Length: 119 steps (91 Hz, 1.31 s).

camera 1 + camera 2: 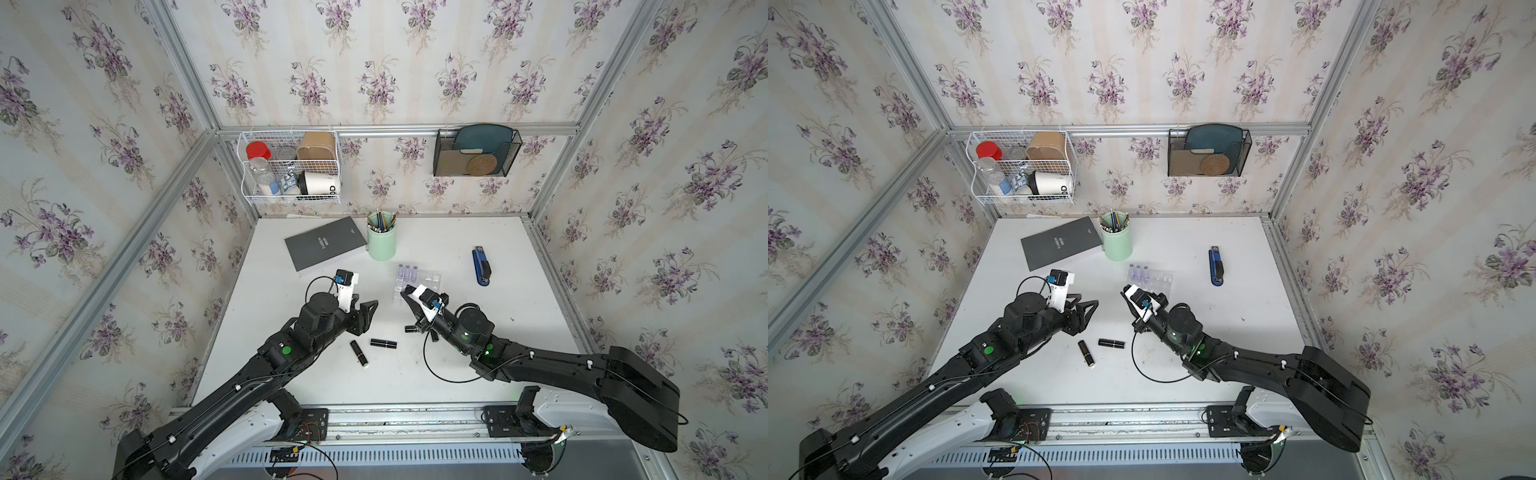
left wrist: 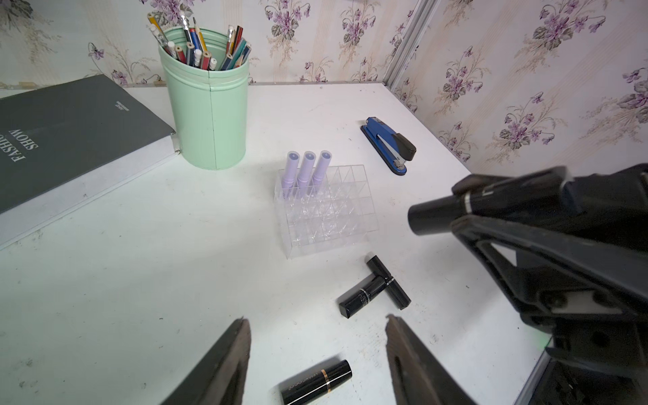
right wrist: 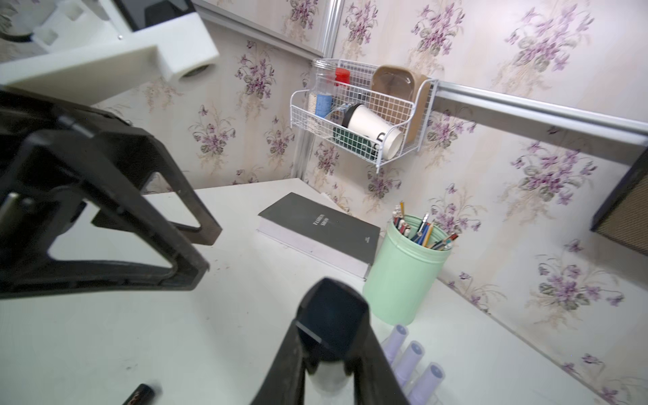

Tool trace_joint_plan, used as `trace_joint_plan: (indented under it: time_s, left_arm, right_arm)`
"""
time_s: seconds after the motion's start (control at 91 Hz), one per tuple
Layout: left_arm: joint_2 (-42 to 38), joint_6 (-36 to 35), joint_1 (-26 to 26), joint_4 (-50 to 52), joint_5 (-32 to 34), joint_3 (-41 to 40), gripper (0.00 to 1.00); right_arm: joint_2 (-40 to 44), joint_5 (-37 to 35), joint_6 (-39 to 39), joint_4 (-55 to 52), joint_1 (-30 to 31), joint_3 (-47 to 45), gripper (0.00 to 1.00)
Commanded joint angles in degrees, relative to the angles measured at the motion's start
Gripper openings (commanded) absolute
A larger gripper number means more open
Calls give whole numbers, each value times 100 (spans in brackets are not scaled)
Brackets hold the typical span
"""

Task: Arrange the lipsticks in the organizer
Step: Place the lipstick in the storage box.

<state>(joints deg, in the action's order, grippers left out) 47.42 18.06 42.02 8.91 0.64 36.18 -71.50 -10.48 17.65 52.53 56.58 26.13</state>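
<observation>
The organizer is clear, glossy plastic. The black lipsticks are glossy, each with a thin silvery or gold band. The lilac lipsticks look smooth and matt. The pen cup is smooth, satin mint-green. The table is white, matt and scuffed.

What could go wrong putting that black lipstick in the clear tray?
The right gripper holds the black lipstick tilted sideways, so it might catch a cell wall and shove the clear organizer. It might also knock the three lilac lipsticks standing in its far row. The open left gripper is near, so the arms might bump.
</observation>
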Motion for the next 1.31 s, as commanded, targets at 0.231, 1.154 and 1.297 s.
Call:
trace_joint_plan:
  time_s: [0.231, 1.154, 1.297]
  left_arm:
    - [234, 416, -128, -417, -58, -112, 64]
    - [382, 748, -242, -750, -160, -603, 63]
    - [313, 747, -246, -742, -172, -601, 63]
  right_arm:
    - [-654, -132, -2997, -2637, -1589, 1536, 7]
    - [-2869, -153, -3925, -1895, -2169, 2045, 4]
    - [-2939, -261, -3917, -1915, -2176, 2011, 3]
